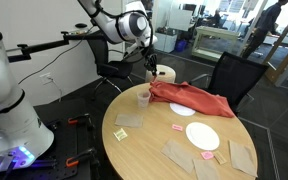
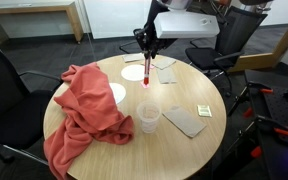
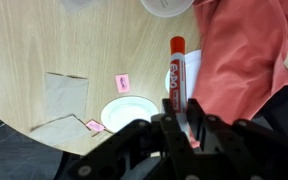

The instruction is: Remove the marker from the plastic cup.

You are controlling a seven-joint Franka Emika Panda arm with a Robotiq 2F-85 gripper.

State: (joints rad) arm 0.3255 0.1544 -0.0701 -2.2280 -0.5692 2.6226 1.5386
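Observation:
My gripper [image 3: 174, 118] is shut on a red marker [image 3: 174, 75], which hangs tip down above the round wooden table [image 3: 44, 40]. In both exterior views the gripper [image 2: 147, 45] [image 1: 149, 62] holds the marker [image 2: 146, 72] in the air, clear of the plastic cup. The small pale cup [image 2: 149, 118] [image 1: 144, 97] stands upright on the table beside the red cloth. In the wrist view only its rim [image 3: 169, 5] shows at the top edge. The marker is outside the cup and apart from it.
A red cloth [image 2: 84, 105] [image 3: 244, 60] lies crumpled over one side of the table. A white plate [image 1: 202, 136] [image 3: 124, 112], beige cards [image 2: 187, 120] and pink notes [image 3: 123, 83] lie on the wood. A beige cylinder [image 1: 164, 72] stands by the cloth. Chairs [image 1: 234, 75] ring the table.

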